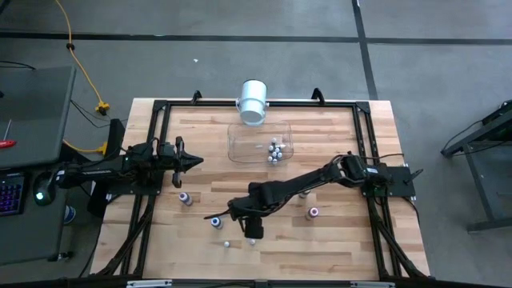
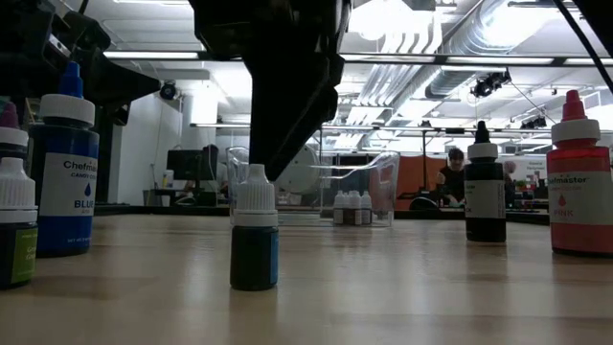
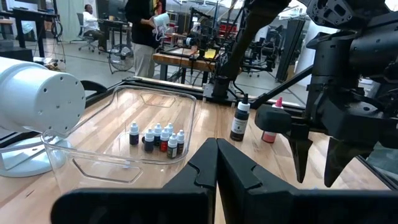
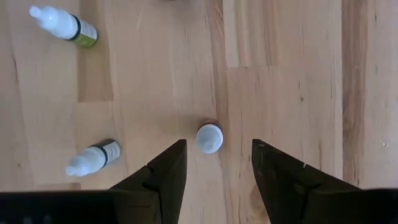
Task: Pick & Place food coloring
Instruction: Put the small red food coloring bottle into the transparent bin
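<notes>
One clear tub (image 1: 240, 148) sits at twelve o'clock on the one table (image 1: 360, 248), and one white cylinder (image 1: 253, 101) stands just beyond it. Inside the tub are about seven small bottles (image 3: 157, 138), too bunched for a sure count. Six loose bottles (image 1: 185, 198) stand from three to nine o'clock. Two arms (image 1: 296, 188) reach in.

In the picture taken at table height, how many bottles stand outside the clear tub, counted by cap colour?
White-capped bottles: 2
Blue-capped bottle: 1
Purple-capped bottle, cut by the picture's edge: 1
Black-capped bottle: 1
Pink-capped bottle: 1
Total: 6
</notes>
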